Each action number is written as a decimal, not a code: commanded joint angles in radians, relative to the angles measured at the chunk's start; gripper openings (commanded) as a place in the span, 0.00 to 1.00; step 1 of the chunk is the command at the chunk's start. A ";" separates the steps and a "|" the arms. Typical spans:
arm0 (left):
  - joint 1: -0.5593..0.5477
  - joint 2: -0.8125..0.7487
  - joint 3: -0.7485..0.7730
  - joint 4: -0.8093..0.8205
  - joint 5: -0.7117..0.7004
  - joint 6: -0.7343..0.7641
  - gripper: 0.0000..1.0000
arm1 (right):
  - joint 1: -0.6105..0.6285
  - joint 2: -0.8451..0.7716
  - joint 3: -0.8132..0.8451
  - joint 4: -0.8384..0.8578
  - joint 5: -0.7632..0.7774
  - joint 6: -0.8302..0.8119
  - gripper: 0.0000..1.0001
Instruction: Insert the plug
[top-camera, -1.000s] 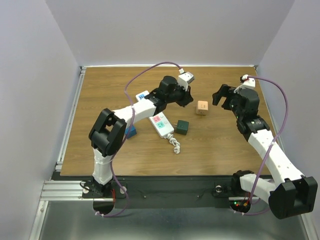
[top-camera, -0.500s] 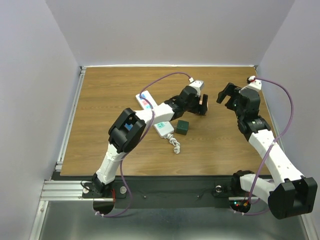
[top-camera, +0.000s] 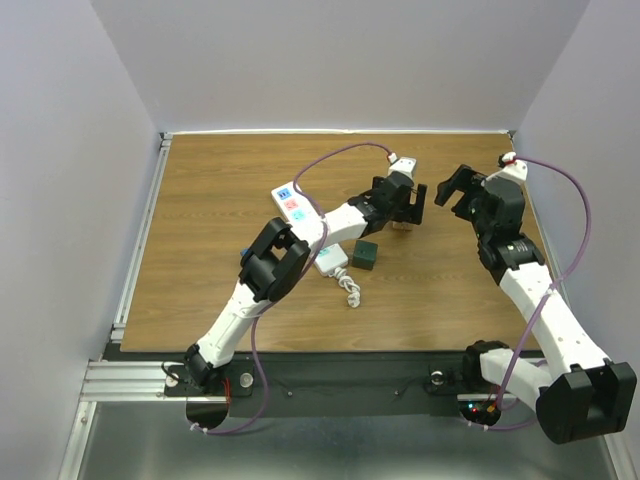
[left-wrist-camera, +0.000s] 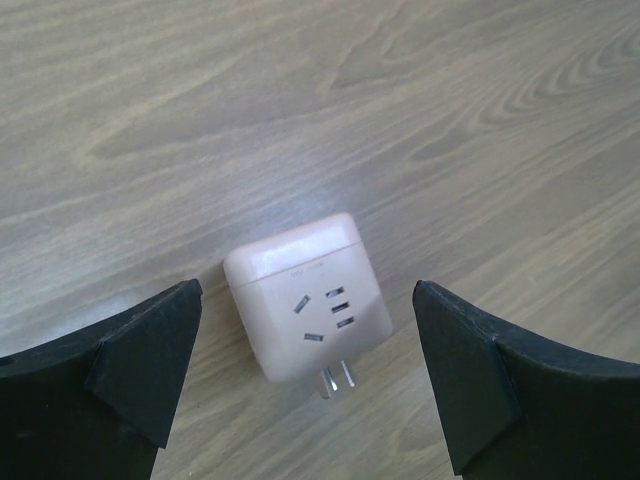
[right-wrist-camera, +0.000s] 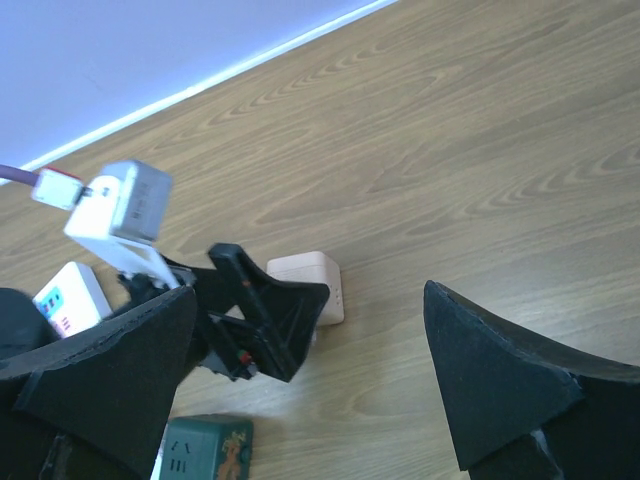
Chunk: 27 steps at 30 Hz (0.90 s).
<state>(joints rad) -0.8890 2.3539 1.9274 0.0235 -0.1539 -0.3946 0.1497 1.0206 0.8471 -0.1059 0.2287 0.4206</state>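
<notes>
The plug (left-wrist-camera: 308, 298) is a pale pink cube lying on its side on the wooden table, its metal prongs pointing toward the camera in the left wrist view. My left gripper (left-wrist-camera: 305, 300) hangs open just above it, one finger on each side and neither touching. From above, only a sliver of the plug (top-camera: 404, 225) shows beneath the left gripper (top-camera: 405, 205). The white power strip (top-camera: 290, 200) with coloured sockets lies to the left, partly under the left arm. My right gripper (top-camera: 455, 188) is open and empty, to the right of the plug (right-wrist-camera: 310, 285).
A dark green cube (top-camera: 365, 253) sits near the strip's front end, with the strip's coiled white cord (top-camera: 348, 287) beside it. In the right wrist view the left gripper (right-wrist-camera: 265, 320) covers part of the plug, and the green cube (right-wrist-camera: 205, 450) lies below it.
The left gripper has come down and moved slightly right, from near the plug to just over it, and has gone from shut to open. The right gripper has shifted slightly.
</notes>
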 joint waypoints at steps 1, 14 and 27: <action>-0.014 0.005 0.067 -0.060 -0.044 0.014 0.99 | -0.009 -0.039 0.027 0.012 -0.012 0.012 1.00; -0.022 0.068 0.122 -0.083 -0.042 0.043 0.98 | -0.010 -0.043 0.018 0.012 -0.025 0.009 1.00; -0.019 0.091 0.119 -0.028 0.016 0.106 0.62 | -0.010 -0.048 0.006 0.021 -0.034 -0.006 1.00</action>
<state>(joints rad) -0.9035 2.4367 1.9968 -0.0261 -0.1547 -0.3252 0.1497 0.9962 0.8471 -0.1055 0.2016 0.4229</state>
